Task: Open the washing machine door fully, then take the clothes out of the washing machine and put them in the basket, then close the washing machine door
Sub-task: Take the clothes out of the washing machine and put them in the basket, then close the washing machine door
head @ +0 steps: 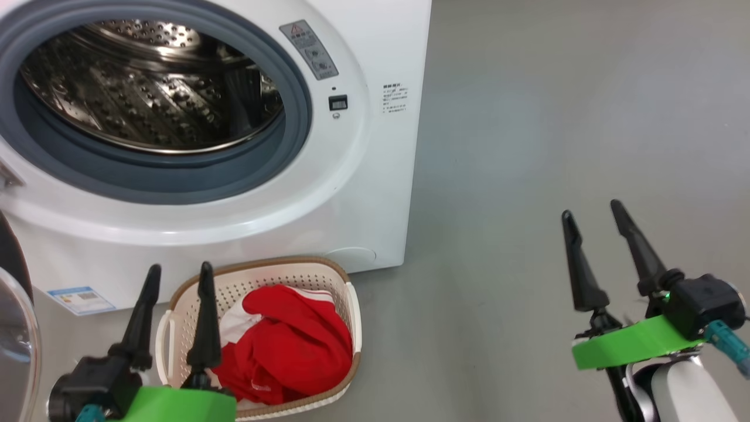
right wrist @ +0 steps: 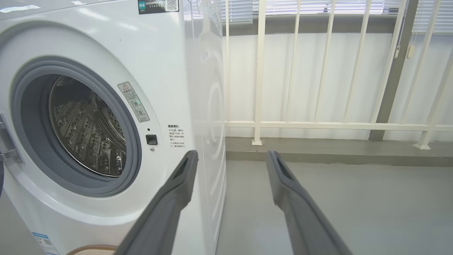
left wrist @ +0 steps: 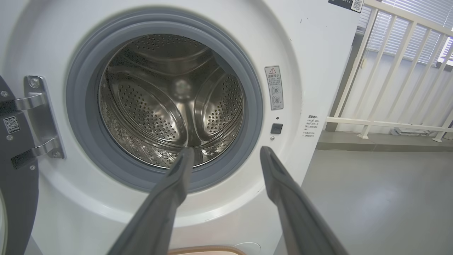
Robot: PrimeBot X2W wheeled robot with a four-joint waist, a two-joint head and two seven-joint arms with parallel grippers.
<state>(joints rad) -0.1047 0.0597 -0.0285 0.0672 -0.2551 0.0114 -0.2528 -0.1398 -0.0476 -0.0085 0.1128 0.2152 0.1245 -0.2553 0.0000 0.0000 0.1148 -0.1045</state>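
Head view: the washing machine (head: 375, 193) fills the upper left. Its door (head: 10, 264) stands open at the left edge, and the shiny drum (head: 152, 88) looks empty. The basket (head: 351, 305) sits on the floor (head: 556, 117) at the bottom, just in front of the machine, with the red clothes (head: 293, 346) inside. The left end effector (head: 180, 268) is at the lower left, by the basket's left side, spread wide and holding nothing. The right end effector (head: 590, 208) is at the lower right over bare floor, also spread and holding nothing.

Left wrist view: the spread fingers point at the drum in the middle.

Right wrist view: the machine is on the left and a white railing (right wrist: 260, 71) on the right.
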